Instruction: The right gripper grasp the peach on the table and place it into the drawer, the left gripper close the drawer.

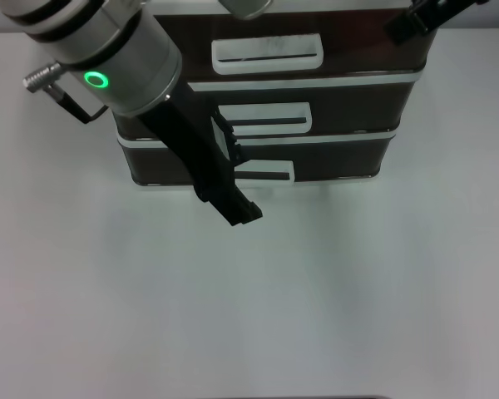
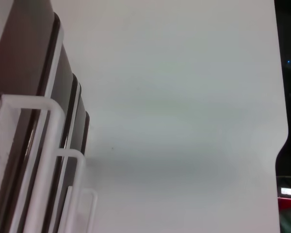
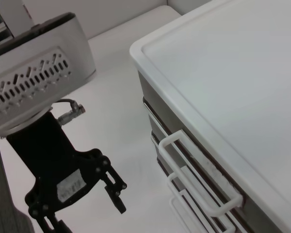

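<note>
The peach is out of view in every picture. The drawer (image 1: 366,50) is the top one of a dark-brown cabinet, with a large white loop handle (image 1: 268,51), and it sits pushed in flush. My left gripper (image 1: 237,183) hangs open in front of the lower drawers, a little off the cabinet's face and holding nothing. The right wrist view shows it too, with one black finger (image 3: 117,194) pointing down beside the cabinet. My right gripper (image 1: 412,21) is only a black tip over the cabinet's back right corner. The white table (image 1: 249,316) spreads in front.
Two lower drawers with smaller white handles (image 1: 266,116) sit shut under the top one. The left wrist view looks along the handles (image 2: 29,145) and across the table (image 2: 184,121) to its far edge. The cabinet has a white top (image 3: 233,73).
</note>
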